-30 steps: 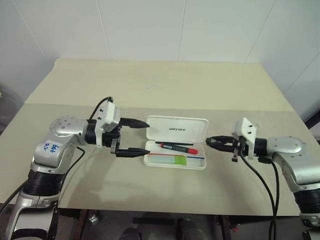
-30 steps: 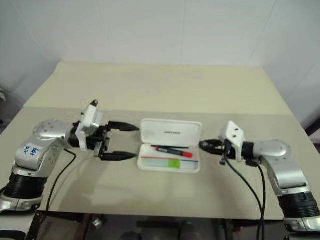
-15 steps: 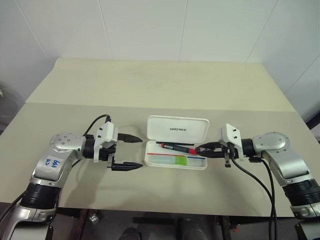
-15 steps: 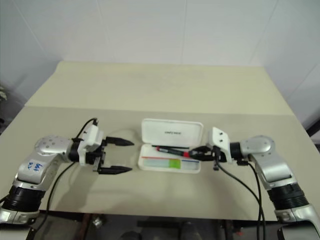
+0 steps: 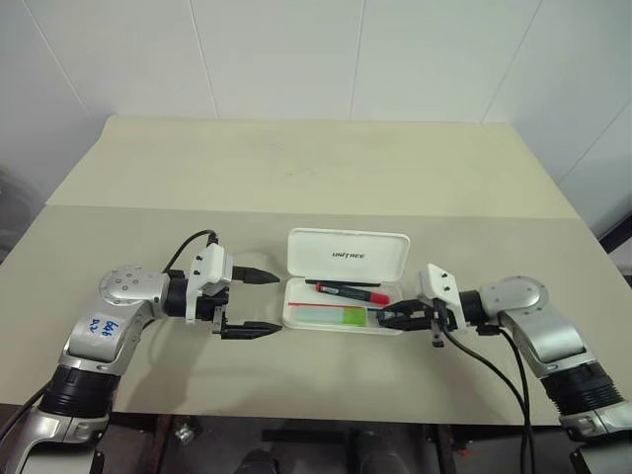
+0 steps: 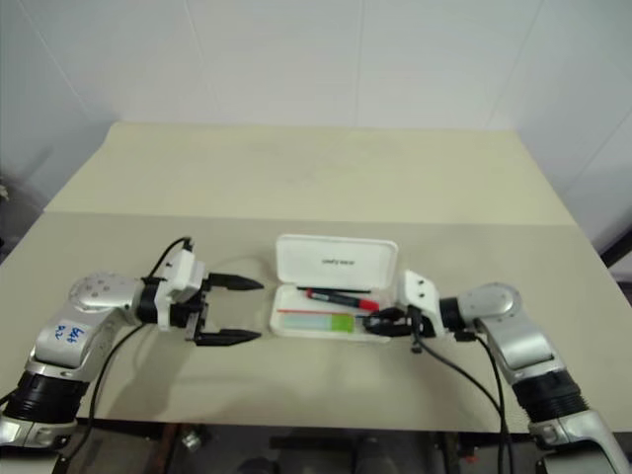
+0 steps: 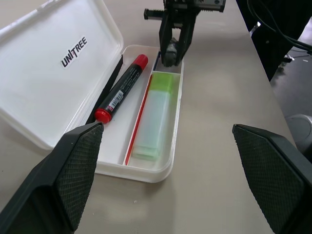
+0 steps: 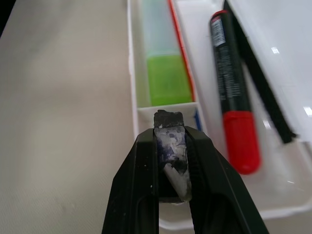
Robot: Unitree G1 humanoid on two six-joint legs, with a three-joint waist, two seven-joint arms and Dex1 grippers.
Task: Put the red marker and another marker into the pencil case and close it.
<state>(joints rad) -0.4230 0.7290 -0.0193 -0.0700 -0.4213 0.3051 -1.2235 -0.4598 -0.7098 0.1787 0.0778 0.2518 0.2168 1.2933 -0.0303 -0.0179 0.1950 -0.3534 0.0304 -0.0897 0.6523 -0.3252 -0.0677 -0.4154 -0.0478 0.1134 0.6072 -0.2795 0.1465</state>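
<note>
Pencil case (image 5: 346, 281) of white hard plastic sits open near the middle of the beige worktop (image 5: 316, 178), its hinged lid standing up on the far side with small dark "UNITREE" lettering on the inner face. The tray is shallow with rounded corners, and a thin red stripe runs lengthwise down it.

In the far lane of the tray lies the red marker (image 5: 352, 290), a slim black barrel with a bright red end pointing right and a white label along its side. In the near lane lies another marker (image 5: 333, 314), a stubby highlighter with a pale whitish-blue body and a bright green end, also pointing right.

The left claw (image 5: 254, 302) hovers just left of the case, well clear of it, its arm stretched low across the worktop and bent in towards the centre. Its two black fingers stand wide apart, one far and one near, with nothing between them.

The right claw (image 5: 387, 317) reaches in from the right, angled slightly downward, with its tips at the right end of the tray beside the green end of the highlighter. Its fingers are pressed together; a small dark-and-whitish piece shows between the tips in the right wrist view, and I cannot tell what it is.
</note>
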